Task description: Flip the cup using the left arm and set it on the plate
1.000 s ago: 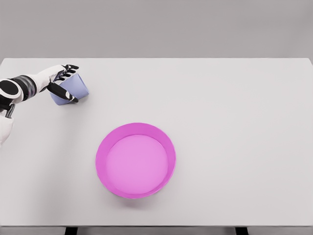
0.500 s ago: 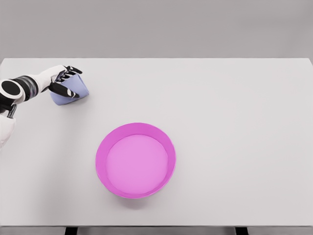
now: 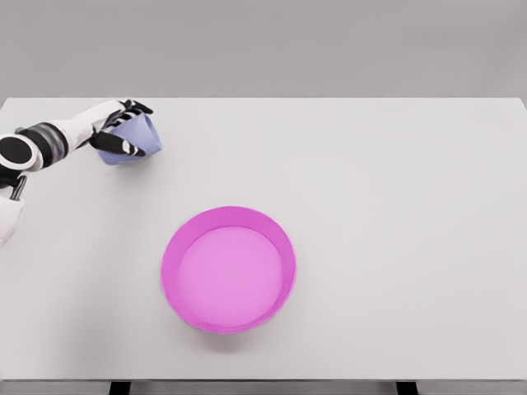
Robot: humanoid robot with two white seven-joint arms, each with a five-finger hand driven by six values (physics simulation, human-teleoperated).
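Observation:
A pale blue cup (image 3: pixel 138 137) is at the far left of the white table, tilted and held slightly off the surface. My left hand (image 3: pixel 123 130) is shut on it, with black fingers (image 3: pixel 123 147) wrapped across its side. The white left arm enters from the left edge. A round magenta plate (image 3: pixel 228 269) with a raised rim lies near the table's middle front, well to the right of and nearer than the cup. The right arm does not show.
The white table (image 3: pixel 395 206) spans the whole view, with its front edge along the bottom. A grey wall stands behind it.
My left hand has closed on the cup, tipped it and carried it slightly right and up from its earlier spot.

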